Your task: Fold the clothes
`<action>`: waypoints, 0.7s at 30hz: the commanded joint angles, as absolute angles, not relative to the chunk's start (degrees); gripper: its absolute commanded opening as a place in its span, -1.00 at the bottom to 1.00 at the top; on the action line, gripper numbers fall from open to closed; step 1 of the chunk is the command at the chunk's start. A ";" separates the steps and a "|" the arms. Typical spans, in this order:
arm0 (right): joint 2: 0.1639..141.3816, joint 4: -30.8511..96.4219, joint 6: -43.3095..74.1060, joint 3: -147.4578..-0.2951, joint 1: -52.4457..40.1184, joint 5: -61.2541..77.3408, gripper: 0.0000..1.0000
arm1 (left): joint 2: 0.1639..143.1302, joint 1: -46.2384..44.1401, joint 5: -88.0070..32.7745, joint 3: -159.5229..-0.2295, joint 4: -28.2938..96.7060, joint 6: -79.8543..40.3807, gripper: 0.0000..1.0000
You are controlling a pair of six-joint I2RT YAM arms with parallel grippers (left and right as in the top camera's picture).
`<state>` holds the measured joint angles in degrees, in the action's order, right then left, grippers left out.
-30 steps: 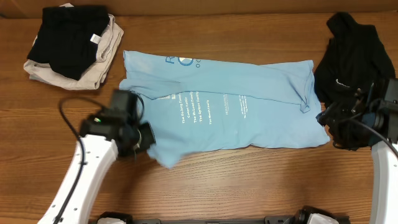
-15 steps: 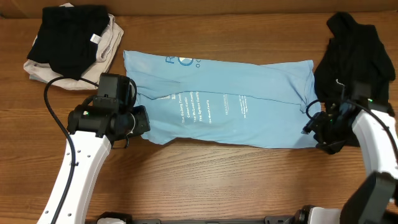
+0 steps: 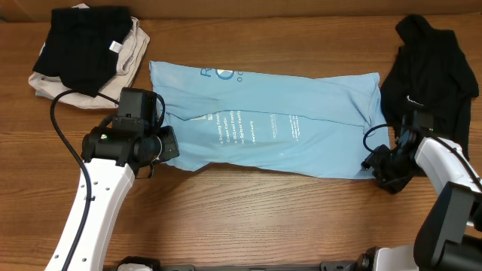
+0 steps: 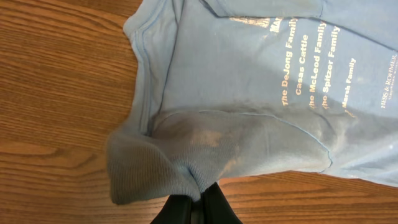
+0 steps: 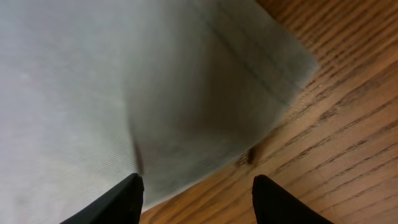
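The light blue T-shirt (image 3: 279, 124) lies folded lengthwise across the table's middle, lettering up. My left gripper (image 3: 167, 145) is shut on its lower left corner; in the left wrist view the jaws (image 4: 200, 198) pinch a bunched fold of blue T-shirt (image 4: 249, 93). My right gripper (image 3: 380, 162) is open at the shirt's lower right corner. In the right wrist view its fingers (image 5: 198, 185) straddle the shirt's edge (image 5: 124, 93), holding nothing. A black top (image 3: 429, 71) with a small white logo lies crumpled at the right.
A stack of folded garments (image 3: 86, 56), black on beige, sits at the back left. Bare wooden table (image 3: 263, 218) runs along the front. The left arm's cable (image 3: 64, 124) loops near the stack.
The shirt's lower left corner has been lifted and shifted. My left gripper moved up with its corner. My right gripper moved left and now stands open at the right corner.
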<state>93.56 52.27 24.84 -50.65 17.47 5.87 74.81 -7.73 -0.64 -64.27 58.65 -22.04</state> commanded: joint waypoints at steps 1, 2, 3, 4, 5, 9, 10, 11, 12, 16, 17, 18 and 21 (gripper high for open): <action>94.00 51.18 26.68 -49.63 17.39 2.83 0.20 | 74.61 -7.40 0.64 -65.39 58.39 -20.95 -0.92; 94.00 50.76 27.35 -49.43 17.39 1.69 0.19 | 74.61 -7.40 0.64 -65.39 58.41 -20.95 -0.92; 94.00 50.24 27.53 -49.21 17.39 0.95 0.14 | 74.61 -7.40 0.64 -65.39 58.39 -20.95 -0.91; 94.00 49.43 27.55 -48.88 17.39 0.32 0.08 | 74.61 -7.40 0.67 -65.39 58.39 -20.95 -0.92; 94.00 48.88 27.81 -48.64 17.39 -0.40 0.05 | 74.61 -7.40 0.82 -65.39 58.37 -20.95 -0.92; 94.00 46.74 28.80 -48.05 17.43 -3.42 -0.13 | 74.54 -6.96 3.22 -65.45 58.35 -21.02 -0.92; 94.00 46.44 28.80 -48.05 17.43 -3.38 -0.24 | 74.54 -6.52 3.14 -65.56 58.28 -21.04 -0.92; 94.00 46.28 28.80 -48.05 17.43 -3.36 -0.34 | 74.54 -6.20 2.94 -65.71 58.30 -21.04 -0.92; 94.00 46.33 28.80 -48.05 17.43 -3.36 -0.60 | 74.54 -5.89 2.94 -65.91 58.41 -21.02 -0.92; 93.89 47.88 28.80 -48.25 17.45 -2.07 -0.92 | 74.54 -5.06 2.98 -67.96 60.27 -20.97 -0.92; 93.84 49.25 28.80 -48.88 17.45 -1.08 -0.92 | 74.54 -5.04 2.98 -68.93 61.14 -20.97 -0.92; 93.73 51.00 28.77 -49.82 17.50 0.08 -0.92 | 74.54 -5.04 2.96 -70.06 62.06 -20.97 -0.92; 92.77 57.91 28.51 -53.63 17.87 3.16 -0.92 | 74.54 -5.04 2.98 -73.71 66.63 -20.88 -0.92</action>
<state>93.71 56.66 28.47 -50.04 17.54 0.71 74.81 -5.48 1.80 -70.19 65.49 -22.04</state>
